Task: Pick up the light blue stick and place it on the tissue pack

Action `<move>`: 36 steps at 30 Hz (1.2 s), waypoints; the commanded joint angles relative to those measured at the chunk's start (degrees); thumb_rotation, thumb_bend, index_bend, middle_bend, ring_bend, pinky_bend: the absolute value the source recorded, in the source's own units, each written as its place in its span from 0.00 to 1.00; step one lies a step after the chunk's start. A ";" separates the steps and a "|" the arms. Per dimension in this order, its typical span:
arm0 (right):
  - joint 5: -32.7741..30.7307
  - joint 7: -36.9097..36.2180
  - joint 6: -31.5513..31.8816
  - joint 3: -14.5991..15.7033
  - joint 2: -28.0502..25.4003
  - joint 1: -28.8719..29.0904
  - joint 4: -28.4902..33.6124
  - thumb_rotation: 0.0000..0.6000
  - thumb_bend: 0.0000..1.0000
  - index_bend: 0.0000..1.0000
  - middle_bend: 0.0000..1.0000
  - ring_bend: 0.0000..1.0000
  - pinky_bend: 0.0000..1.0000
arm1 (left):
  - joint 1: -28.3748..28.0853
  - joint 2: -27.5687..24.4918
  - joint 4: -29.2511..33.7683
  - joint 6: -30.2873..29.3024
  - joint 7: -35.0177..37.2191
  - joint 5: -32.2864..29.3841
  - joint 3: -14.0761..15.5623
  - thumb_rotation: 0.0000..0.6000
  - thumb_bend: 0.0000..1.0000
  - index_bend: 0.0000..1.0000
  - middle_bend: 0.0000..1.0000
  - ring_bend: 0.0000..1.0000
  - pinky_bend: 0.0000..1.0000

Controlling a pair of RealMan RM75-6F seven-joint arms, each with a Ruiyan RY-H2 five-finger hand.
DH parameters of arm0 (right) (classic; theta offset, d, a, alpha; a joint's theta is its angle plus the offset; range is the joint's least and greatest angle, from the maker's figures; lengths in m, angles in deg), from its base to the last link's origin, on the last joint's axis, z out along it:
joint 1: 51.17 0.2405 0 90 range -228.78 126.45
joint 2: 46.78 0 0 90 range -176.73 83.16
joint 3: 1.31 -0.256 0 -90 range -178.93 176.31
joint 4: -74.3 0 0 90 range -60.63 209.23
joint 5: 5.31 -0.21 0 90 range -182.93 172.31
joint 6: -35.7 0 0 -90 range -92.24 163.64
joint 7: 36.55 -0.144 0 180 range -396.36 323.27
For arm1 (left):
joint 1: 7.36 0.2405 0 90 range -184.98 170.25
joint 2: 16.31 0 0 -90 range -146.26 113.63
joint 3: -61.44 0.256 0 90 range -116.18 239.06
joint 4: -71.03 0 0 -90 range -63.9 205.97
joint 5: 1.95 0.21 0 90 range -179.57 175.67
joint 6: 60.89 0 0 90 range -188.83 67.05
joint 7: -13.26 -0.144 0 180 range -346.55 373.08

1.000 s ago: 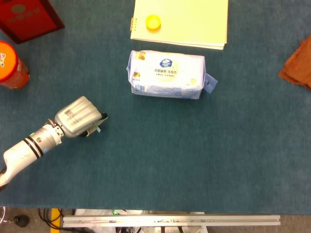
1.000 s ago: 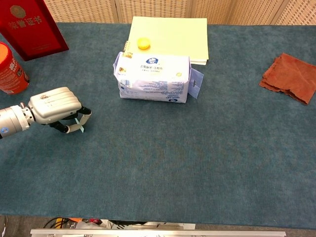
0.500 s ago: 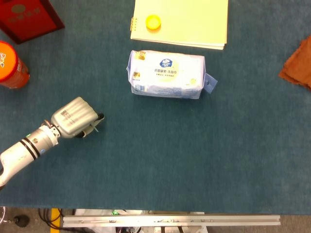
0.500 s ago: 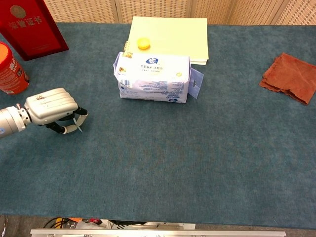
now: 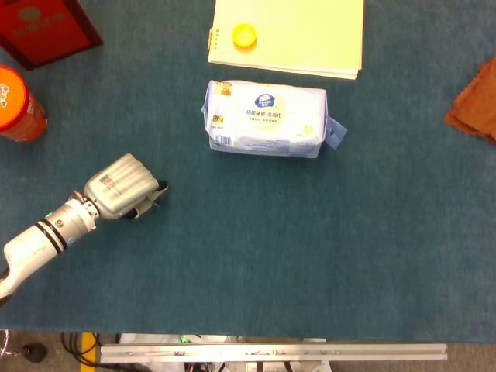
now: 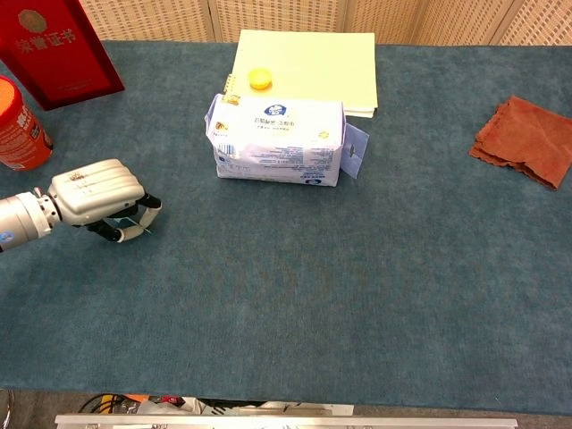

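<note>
On the blue table cloth [image 5: 256, 256], the yellow notepad [image 5: 298, 35] at twelve o'clock carries a yellow cap [image 5: 245, 35]; just below lies the tissue pack [image 5: 265, 118], flat top free as a landing place. At eight o'clock the left hand [image 5: 120, 187] curls around the light blue stick [image 6: 140, 224], gripping it for carrying.

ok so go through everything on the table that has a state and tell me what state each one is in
left robot hand: fingers curled around the light blue stick, low over the table
light blue stick: held, mostly hidden
tissue pack: lying flat, nothing on top
yellow cap: resting on the notepad
notepad: closed, flat
orange can: upright
red box: closed
brown cloth: folded
right robot hand: not in view
</note>
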 commanded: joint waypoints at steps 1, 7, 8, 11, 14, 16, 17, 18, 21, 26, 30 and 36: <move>0.05 -0.01 0.08 -0.01 0.01 -0.03 0.03 1.00 0.36 0.11 0.34 0.37 0.58 | 0.01 -0.06 0.07 -0.09 0.10 -0.02 0.04 1.00 0.38 0.57 0.97 0.98 0.90; 0.19 -0.18 0.32 -0.15 -0.08 -0.06 0.02 1.00 0.36 0.11 0.35 0.37 0.58 | 0.08 -1.27 1.67 -1.57 0.96 -0.33 -0.44 1.00 0.39 0.58 0.98 0.99 0.90; 0.22 -0.26 0.37 -0.17 -0.09 -0.06 0.00 1.00 0.36 0.11 0.34 0.37 0.58 | 0.08 -1.71 2.27 -2.07 1.26 -0.42 -0.66 1.00 0.39 0.58 0.98 0.99 0.90; 0.19 -0.48 0.25 -0.22 -0.11 0.02 -0.12 1.00 0.36 0.11 0.34 0.37 0.58 | -0.11 -3.87 5.33 -3.74 2.55 -0.79 -1.55 1.00 0.38 0.58 0.98 0.99 0.90; 0.38 -0.61 -0.26 -0.20 -0.04 0.34 -0.33 1.00 0.36 0.11 0.35 0.37 0.58 | -0.72 -6.64 9.68 -4.70 4.05 -1.28 -2.55 1.00 0.38 0.58 0.98 0.99 0.90; 0.65 -0.65 -0.61 -0.18 0.07 0.62 -0.40 1.00 0.36 0.11 0.35 0.37 0.58 | -1.29 -8.31 12.38 -4.80 4.54 -1.69 -3.31 1.00 0.38 0.58 0.98 0.99 0.90; 0.82 -0.70 -0.85 -0.16 0.16 0.81 -0.42 1.00 0.36 0.11 0.35 0.37 0.58 | -1.69 -9.29 14.12 -4.81 4.74 -1.98 -3.89 1.00 0.38 0.58 0.98 0.99 0.90; 0.91 -0.73 -1.03 -0.17 0.20 0.95 -0.44 1.00 0.36 0.11 0.35 0.37 0.58 | -2.00 -9.97 15.38 -4.76 4.91 -2.25 -4.36 1.00 0.38 0.57 0.98 0.99 0.90; 1.11 -0.57 -1.69 -0.26 0.24 1.49 -0.46 1.00 0.36 0.11 0.35 0.37 0.58 | -3.30 -11.92 19.45 -3.88 5.92 -3.14 -5.81 1.00 0.38 0.57 0.98 0.99 0.90; 1.52 0.18 -3.43 -0.73 0.01 3.08 0.00 1.00 0.36 0.11 0.35 0.37 0.58 | -6.31 -13.84 24.51 -0.93 4.32 -3.79 -8.23 1.00 0.38 0.57 0.98 0.99 0.90; 1.84 0.90 -4.28 -1.04 -0.14 4.02 0.52 1.00 0.36 0.11 0.35 0.37 0.58 | -8.37 -14.26 27.42 1.81 3.23 -5.34 -10.27 1.00 0.38 0.57 0.98 0.99 0.90; 1.26 1.59 -4.95 -1.27 -0.30 4.58 1.02 1.00 0.36 0.11 0.34 0.37 0.58 | -12.18 -14.40 30.44 7.84 1.62 -9.39 -13.84 1.00 0.38 0.57 0.97 0.99 0.90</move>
